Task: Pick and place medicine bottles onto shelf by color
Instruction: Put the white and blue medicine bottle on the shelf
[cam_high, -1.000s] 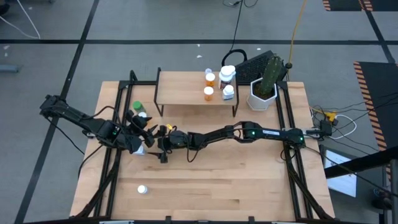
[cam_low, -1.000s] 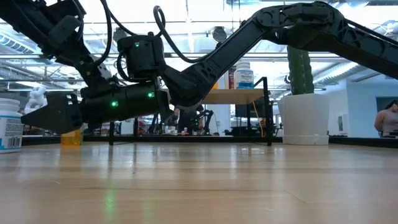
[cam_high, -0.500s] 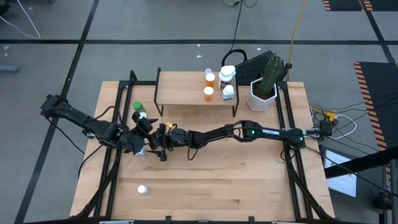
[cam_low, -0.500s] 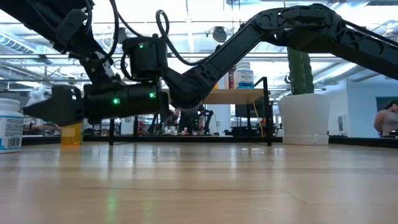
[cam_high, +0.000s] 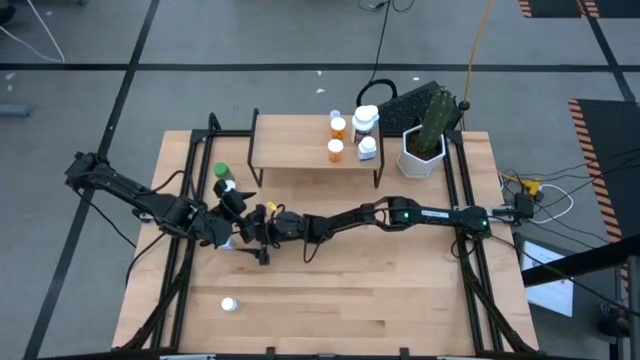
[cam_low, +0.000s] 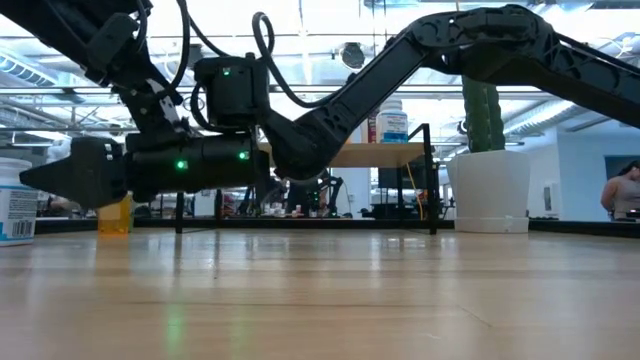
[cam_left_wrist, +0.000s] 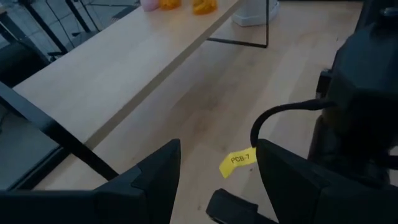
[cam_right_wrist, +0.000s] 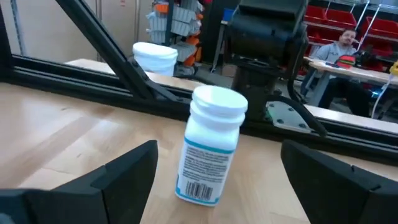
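Observation:
A white medicine bottle (cam_right_wrist: 211, 146) with a white cap stands upright on the table, left of centre (cam_high: 229, 241). My right gripper (cam_high: 247, 237) reaches across from the table's right. It is open, one finger (cam_right_wrist: 118, 177) on either side of the bottle, touching nothing. My left gripper (cam_high: 236, 200) hovers open just behind it, empty (cam_left_wrist: 214, 155). The shelf (cam_high: 300, 145) stands at the far side. Two orange bottles (cam_high: 336, 138) and white ones (cam_high: 366, 120) stand on its right end.
A green bottle (cam_high: 222, 172) stands on the table left of the shelf. A small white bottle (cam_high: 229, 303) sits near the front left. A white pot with a cactus (cam_high: 422, 150) is right of the shelf. Black frame rails (cam_high: 190, 190) run along both table sides.
My left gripper has shifted a little toward the table's right and rolled about its own line, staying open. My right gripper has tipped its fingers slightly nearer to level, staying beside the white bottle, which has not moved.

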